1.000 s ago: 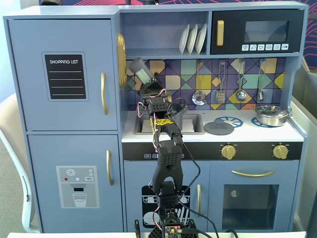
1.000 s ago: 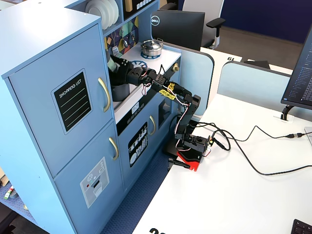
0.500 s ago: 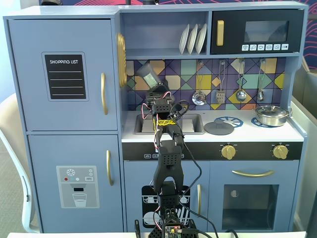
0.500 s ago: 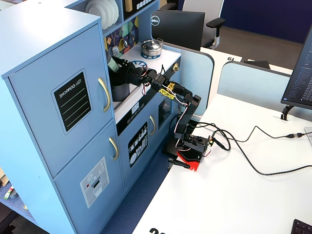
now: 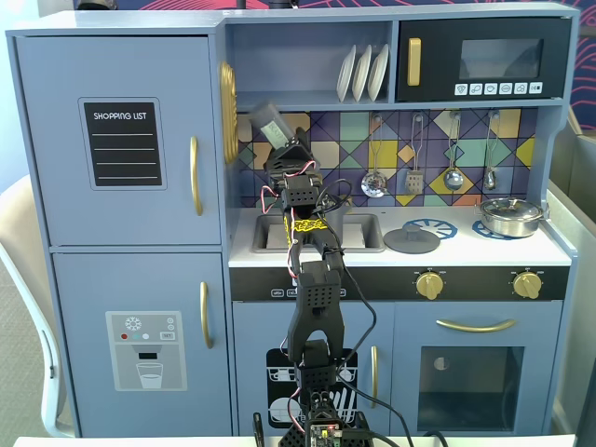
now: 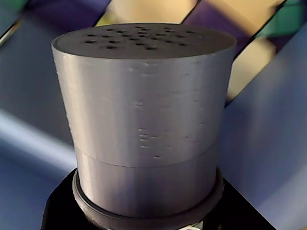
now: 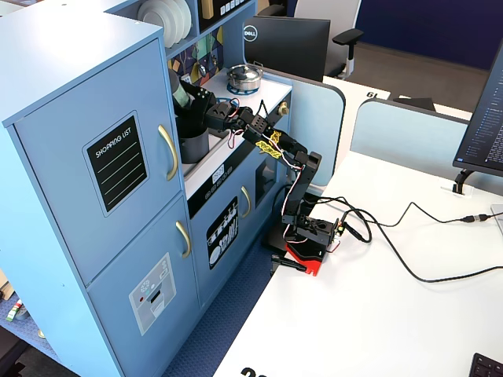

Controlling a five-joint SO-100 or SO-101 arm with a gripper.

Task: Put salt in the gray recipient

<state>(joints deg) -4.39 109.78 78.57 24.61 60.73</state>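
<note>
One salt shaker (image 5: 271,126), one gray pot (image 7: 192,146)

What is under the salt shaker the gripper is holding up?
The salt shaker is held tilted above the sink area. In a fixed view the gray pot stands below it. The pot's inside cannot be seen, and the arm hides the pot from the front.

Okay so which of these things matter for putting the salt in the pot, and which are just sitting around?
Part of the job:
salt shaker, held tilted in the gripper
dark gray pot, in the sink

Just lying about:
flat gray lid
shiny silver pan
white plates
hanging utensils
</note>
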